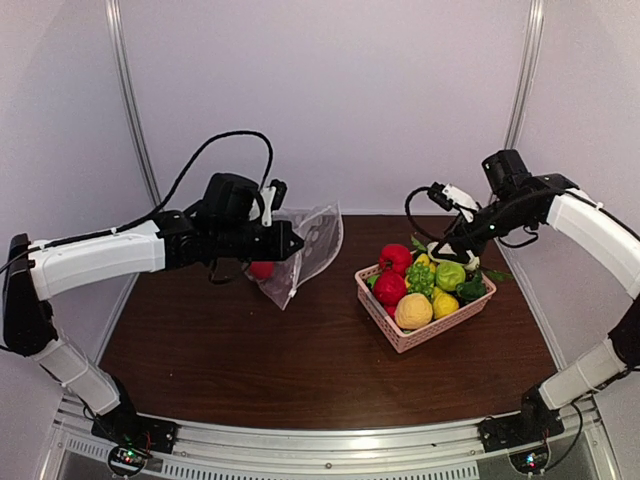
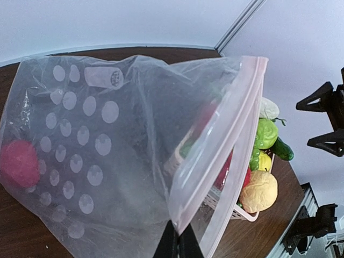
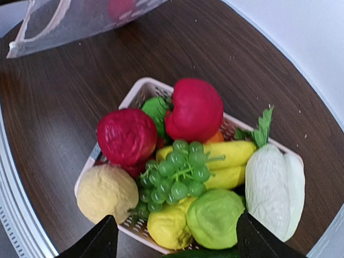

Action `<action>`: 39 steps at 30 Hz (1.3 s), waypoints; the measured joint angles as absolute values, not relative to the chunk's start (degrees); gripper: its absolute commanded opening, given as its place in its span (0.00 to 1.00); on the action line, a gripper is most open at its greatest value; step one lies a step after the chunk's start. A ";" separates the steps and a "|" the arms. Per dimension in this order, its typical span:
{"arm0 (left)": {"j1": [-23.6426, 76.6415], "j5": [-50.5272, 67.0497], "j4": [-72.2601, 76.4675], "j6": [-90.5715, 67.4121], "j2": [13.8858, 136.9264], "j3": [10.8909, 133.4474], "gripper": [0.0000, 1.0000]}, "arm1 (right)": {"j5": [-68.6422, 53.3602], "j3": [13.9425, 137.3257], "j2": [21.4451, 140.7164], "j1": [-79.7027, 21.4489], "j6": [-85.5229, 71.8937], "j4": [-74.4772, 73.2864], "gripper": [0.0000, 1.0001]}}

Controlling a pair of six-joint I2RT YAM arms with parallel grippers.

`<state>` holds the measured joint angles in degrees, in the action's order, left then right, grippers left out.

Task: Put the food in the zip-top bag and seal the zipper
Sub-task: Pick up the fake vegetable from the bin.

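Observation:
My left gripper [image 1: 290, 240] is shut on the mouth edge of the clear dotted zip-top bag [image 1: 305, 250] and holds it up off the table. In the left wrist view the fingers [image 2: 180, 244] pinch the pale zipper strip [image 2: 215, 150], and the mouth hangs open. One red round food piece [image 2: 19, 161] lies inside the bag. My right gripper [image 1: 462, 240] is open and empty above the pink basket [image 1: 400, 335]. In the right wrist view the basket holds red pieces [image 3: 126, 134], green grapes [image 3: 174, 172], a green apple [image 3: 215, 217], yellow pieces [image 3: 169, 226] and a white cabbage [image 3: 274, 188].
The dark wooden table [image 1: 250, 360] ends at a metal rail along the near edge [image 1: 300, 440]. White walls with corner posts close in the back and sides. The basket stands right of centre; the bag hangs left of centre.

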<state>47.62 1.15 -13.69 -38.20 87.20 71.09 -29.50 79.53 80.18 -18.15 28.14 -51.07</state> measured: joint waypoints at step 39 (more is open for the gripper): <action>47.18 1.32 -16.58 -35.70 87.22 71.68 0.00 | -5.93 56.03 73.47 -19.35 40.23 -43.38 0.35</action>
